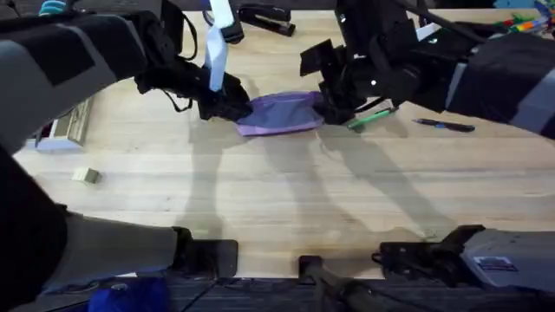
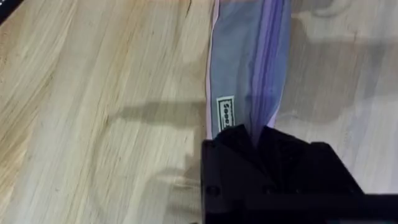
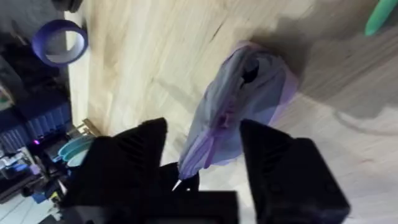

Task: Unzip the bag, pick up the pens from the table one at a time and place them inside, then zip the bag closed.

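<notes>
Lavender bag [image 1: 279, 113] lies mid-tabletop [image 1: 286, 199], pinched at one end by the left tool [image 1: 227, 106]; the right tool [image 1: 334, 108] is spread wide at the other; fabric could slip if tugged unevenly.

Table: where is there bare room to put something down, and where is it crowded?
The widest free patch of the table lies between the bag and the arm bases. A smaller one lies between the bag and the small block. It is crowded around the bag: left gripper, right gripper, green pen, dark pen.
</notes>
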You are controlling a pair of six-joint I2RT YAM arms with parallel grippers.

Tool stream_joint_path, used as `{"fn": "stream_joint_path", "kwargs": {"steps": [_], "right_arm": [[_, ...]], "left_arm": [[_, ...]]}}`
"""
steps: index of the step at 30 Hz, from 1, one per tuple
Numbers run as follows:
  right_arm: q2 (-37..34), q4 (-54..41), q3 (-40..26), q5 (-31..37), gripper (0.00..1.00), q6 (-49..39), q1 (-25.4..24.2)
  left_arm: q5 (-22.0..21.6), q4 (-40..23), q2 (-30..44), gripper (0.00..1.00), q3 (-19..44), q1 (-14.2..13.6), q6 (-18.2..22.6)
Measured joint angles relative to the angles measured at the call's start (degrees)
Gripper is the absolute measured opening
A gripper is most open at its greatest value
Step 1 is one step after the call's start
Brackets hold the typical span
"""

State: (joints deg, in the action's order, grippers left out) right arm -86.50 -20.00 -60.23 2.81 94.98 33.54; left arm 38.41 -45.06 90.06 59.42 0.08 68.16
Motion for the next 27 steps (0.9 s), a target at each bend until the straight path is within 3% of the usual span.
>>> {"fn": "stream_joint_path", "kwargs": {"steps": [4,9,15,27], "right_arm": [[0.0,0.1,0.0,0.0,0.520,0.8,0.0],[0.0,-0.2,0.0,0.0,0.387,1.1,0.0],[0.0,-0.9,0.0,0.1,0.070,1.2,0.0],[0.0,-0.8,0.0,0.2,0.033,1.2,0.0]], "left_arm": [[0.1,-0.1,0.0,0.042,0.0,0.0,0.0],[0.1,-0.1,0.0,0.042,0.0,0.0,0.0],[0.1,0.1,0.0,0.042,0.0,0.1,0.0],[0.1,0.1,0.0,0.042,0.0,0.1,0.0]]}}
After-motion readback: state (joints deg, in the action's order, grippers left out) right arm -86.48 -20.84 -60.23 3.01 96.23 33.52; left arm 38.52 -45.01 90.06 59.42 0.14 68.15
